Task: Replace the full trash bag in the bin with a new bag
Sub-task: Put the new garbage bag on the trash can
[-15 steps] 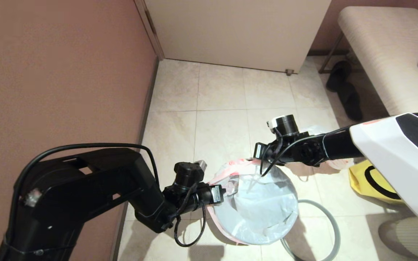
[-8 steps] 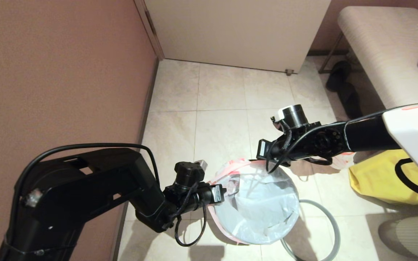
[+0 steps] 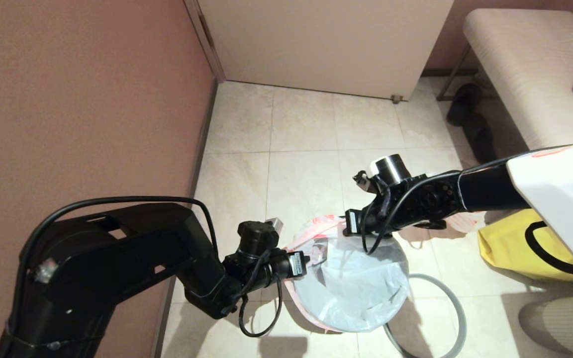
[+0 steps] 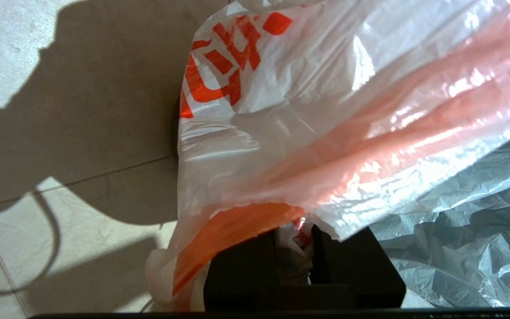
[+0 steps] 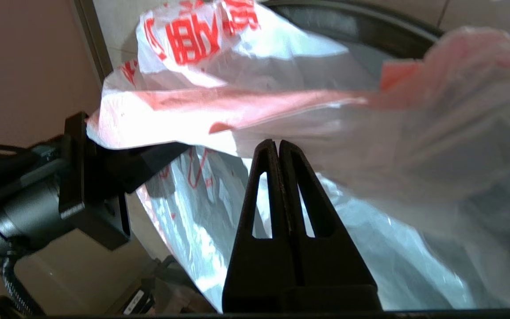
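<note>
New bag [image 3: 356, 278] draped over bin, mouth stretched between both hands. Left hand [image 4: 301, 235] at the near-left rim, clamped on a bunched fold of the bag's orange-pink band. Right hand [image 5: 278, 148] at the far rim, fingers pressed flat together, tips against the bag's band; film between them not discernible. Full trash bag [image 3: 458, 223] on floor past the right arm, mostly hidden. Count: two hands, two bags, one grey hoop [image 3: 458, 311] lying on floor by the bin's right side, one yellow fabric bag [image 3: 515, 246] further right. Wall close on left; open tile ahead.
</note>
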Motion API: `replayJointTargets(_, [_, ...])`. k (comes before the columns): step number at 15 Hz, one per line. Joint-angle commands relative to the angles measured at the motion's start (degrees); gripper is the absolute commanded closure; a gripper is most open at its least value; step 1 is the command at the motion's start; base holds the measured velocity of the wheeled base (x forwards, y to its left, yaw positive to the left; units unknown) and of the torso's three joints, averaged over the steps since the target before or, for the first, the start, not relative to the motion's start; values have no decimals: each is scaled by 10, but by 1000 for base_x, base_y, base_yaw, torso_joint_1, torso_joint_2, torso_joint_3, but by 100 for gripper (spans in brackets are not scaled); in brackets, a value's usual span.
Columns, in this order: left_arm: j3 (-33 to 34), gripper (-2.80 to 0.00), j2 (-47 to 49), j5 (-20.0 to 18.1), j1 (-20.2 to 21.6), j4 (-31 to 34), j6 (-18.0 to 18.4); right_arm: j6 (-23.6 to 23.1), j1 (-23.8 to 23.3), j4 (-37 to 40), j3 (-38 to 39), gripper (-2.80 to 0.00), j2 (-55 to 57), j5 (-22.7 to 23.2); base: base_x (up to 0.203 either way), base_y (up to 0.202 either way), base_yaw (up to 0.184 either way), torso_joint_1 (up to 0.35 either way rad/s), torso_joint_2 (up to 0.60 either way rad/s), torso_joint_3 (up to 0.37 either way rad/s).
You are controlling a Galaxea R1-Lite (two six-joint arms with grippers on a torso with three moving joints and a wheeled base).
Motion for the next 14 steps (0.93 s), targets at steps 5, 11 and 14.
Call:
replayJointTargets(5, [1,0,1,-1,-1,-3,-2,2,28,2,-118,0,59,1,0,0,0,0,0,0])
replayJointTargets(11, [6,0,-2,-1,-2,-4,-1,2,31,-2,-121,0,80,-3,0,0,0,0,0,0])
replayJointTargets(14, [15,0,-1,-2,-3,-28,1,3,26,-36,-129,0,87,-4,0,0,0,0,0,0])
